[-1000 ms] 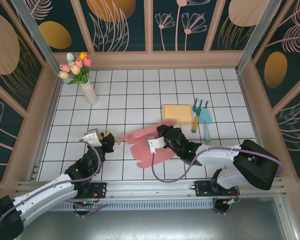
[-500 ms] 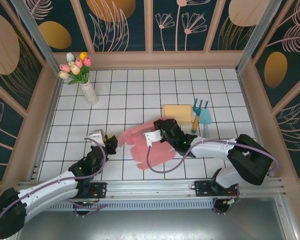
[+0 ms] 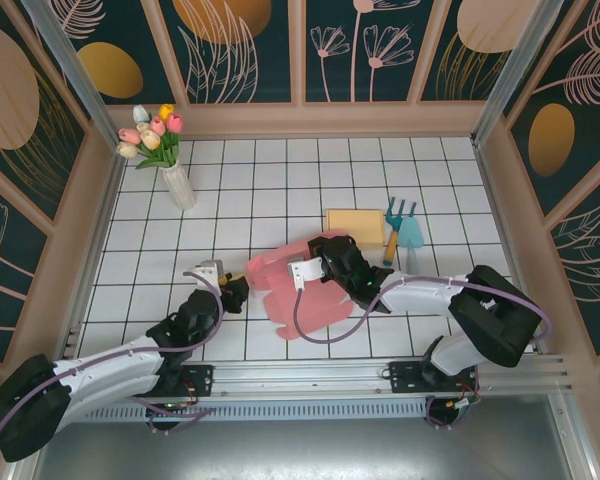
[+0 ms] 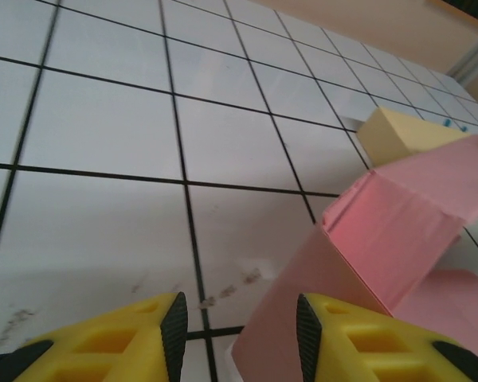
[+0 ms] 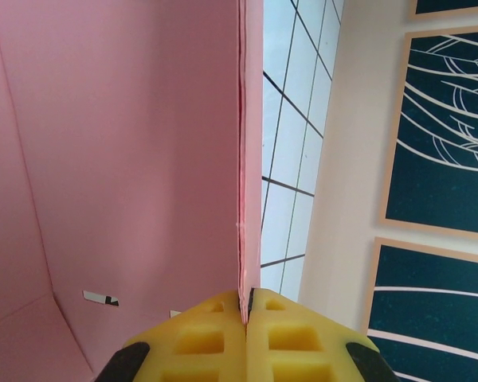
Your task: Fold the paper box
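Observation:
The pink paper box point(image 3: 295, 295) lies half unfolded on the white tiled floor, near the front middle. My right gripper point(image 3: 327, 263) sits over its far side, and in the right wrist view this gripper point(image 5: 245, 302) is shut on the thin edge of an upright pink panel point(image 5: 251, 143). My left gripper point(image 3: 234, 293) is low at the box's left end. In the left wrist view the left gripper point(image 4: 239, 322) is open, and the box's nearest pink flap point(image 4: 303, 302) reaches in between the yellow fingers, close to the right finger point(image 4: 358, 338).
A yellow block point(image 3: 355, 224) and small garden tools point(image 3: 405, 235) lie just behind the box on the right. A vase of tulips point(image 3: 178, 185) stands at the back left. The yellow block point(image 4: 398, 131) also appears beyond the box in the left wrist view.
My left gripper has moved right and down to the box's left end. The right gripper has shifted slightly back with the pink panel, and the box has drawn in.

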